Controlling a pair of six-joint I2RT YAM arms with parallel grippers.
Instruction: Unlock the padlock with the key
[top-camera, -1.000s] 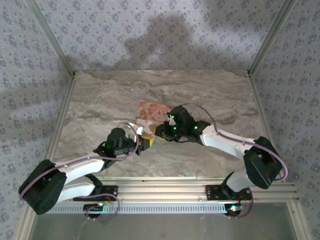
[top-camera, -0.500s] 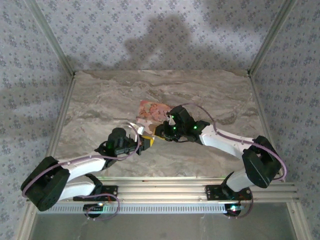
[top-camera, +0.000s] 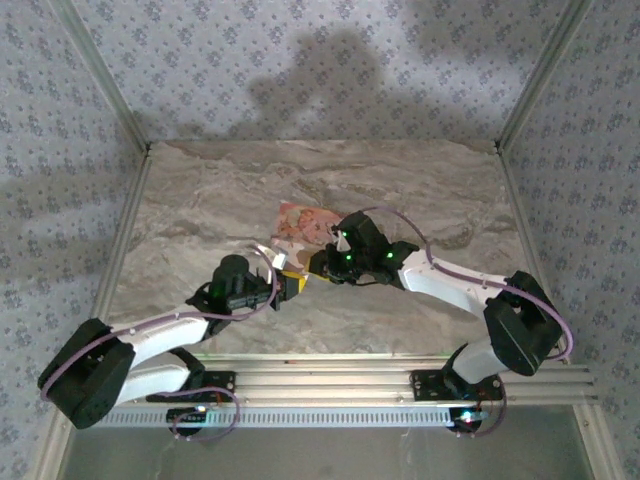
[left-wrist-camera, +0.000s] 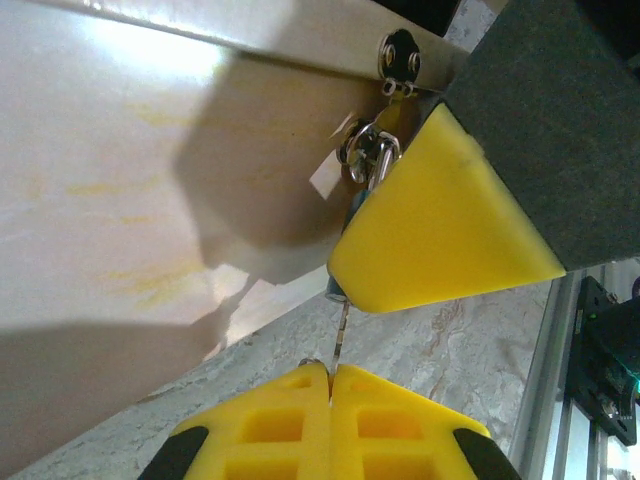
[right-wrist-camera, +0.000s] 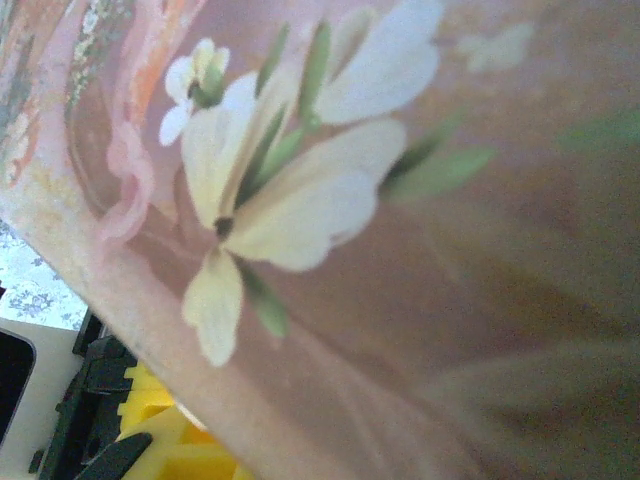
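Marble table (top-camera: 200, 190), left arm (top-camera: 170, 325) bent low, left pincer (left-wrist-camera: 330, 374) pinching key (left-wrist-camera: 341, 325)

Left hand (top-camera: 287, 285) and right hand (top-camera: 318, 266) sit close together over the table (top-camera: 200, 190), beside a pink flowered object (top-camera: 298, 220).

A marble-patterned tabletop (top-camera: 200, 190) in grey and tan spreads across the top view. Near its centre sits a pink item printed with flowers (top-camera: 298, 220). The right wrist view shows that print close up: a white-petalled bloom (right-wrist-camera: 290, 190) with green leaves on dusky pink. Walls papered in a small blue-grey floral repeat (top-camera: 200, 60) stand on 3 sides, with 2 aluminium posts (top-camera: 100, 75) at the back corners. A ribbed aluminium rail (top-camera: 330, 375) runs along the near edge.
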